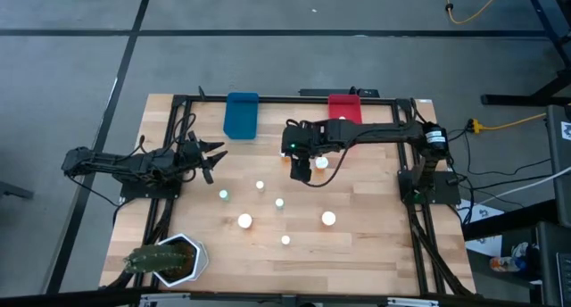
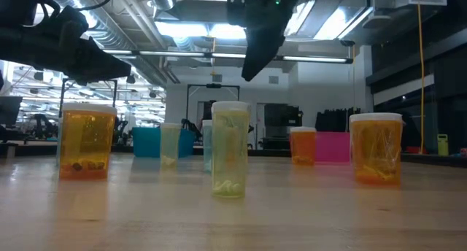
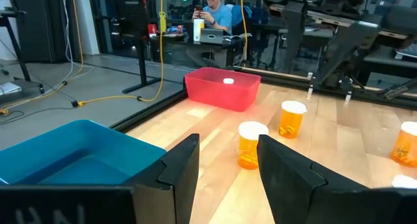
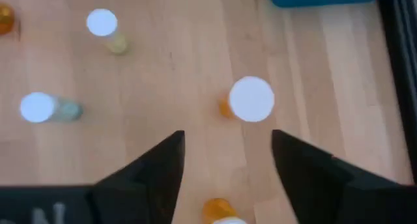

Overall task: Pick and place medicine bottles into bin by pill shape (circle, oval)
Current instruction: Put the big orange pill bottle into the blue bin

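My high view looks straight down on the whole table (image 1: 375,204). My low view sits at tabletop height, facing the room. Both share the red bin (image 1: 344,108).

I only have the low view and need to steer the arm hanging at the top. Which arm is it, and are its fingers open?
Observer: It is the right arm. The right gripper is open and points down at the table.
Operator: Is a bottle under it?
Observer: An amber bottle with a white cap stands just ahead of the open fingers, not between them.
Operator: And the other arm?
Observer: The left gripper waits open, above the table beside the blue bin.
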Tool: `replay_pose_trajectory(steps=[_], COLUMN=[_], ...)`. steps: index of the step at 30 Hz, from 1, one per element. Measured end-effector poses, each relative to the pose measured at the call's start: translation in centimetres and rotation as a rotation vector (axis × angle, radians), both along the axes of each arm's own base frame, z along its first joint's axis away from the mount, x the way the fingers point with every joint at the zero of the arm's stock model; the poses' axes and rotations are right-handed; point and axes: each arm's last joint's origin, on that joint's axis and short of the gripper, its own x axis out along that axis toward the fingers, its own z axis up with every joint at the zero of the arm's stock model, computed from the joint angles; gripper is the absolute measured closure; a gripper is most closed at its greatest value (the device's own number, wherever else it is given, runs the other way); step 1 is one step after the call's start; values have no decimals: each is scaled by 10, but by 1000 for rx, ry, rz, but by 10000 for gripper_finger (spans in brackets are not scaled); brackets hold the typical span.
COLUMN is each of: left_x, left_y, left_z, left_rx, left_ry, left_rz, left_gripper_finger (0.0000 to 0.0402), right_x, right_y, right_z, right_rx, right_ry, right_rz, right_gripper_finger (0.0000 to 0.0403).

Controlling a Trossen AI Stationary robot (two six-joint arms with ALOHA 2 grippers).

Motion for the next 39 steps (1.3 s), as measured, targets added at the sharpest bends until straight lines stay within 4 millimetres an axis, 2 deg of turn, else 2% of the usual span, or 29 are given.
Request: replay_pose_trajectory(steps=[4, 7, 11, 17, 20, 27, 32, 36, 39], left_x=[0, 0, 0, 0, 0, 0, 0, 0, 0], left_y=[0, 0, 0, 0, 0, 0, 0, 0, 0], left_z=[0, 0, 0, 0, 0, 0, 0, 0, 0], left_rx=[3, 3, 3, 2, 1, 0, 0, 0, 0], left_ry=[2, 2, 2, 1, 0, 0, 0, 0, 0], left_rz=[0, 0, 0, -1, 0, 0, 0, 0, 0], left_gripper_finger=[255, 255, 255, 255, 255, 255, 255, 255, 255], right_x=[2, 4, 5, 3, 0, -19, -20, -16, -12], right_y=[-1, -1, 0, -7, -18, -47, -49, -50, -51], right_z=[1, 2, 2, 0, -17, -78, -90, -91, -99], right_rx=[-78, -71, -21, 52, 71, 88, 73, 69, 59], right_ry=[-18, -38, -71, -48, -26, 46, 0, -52, -37], right_rz=[-36, -38, -103, -41, -27, -80, -21, -2, 7], right_gripper_finger=[117, 93, 85, 84, 84, 84, 84, 84, 84])
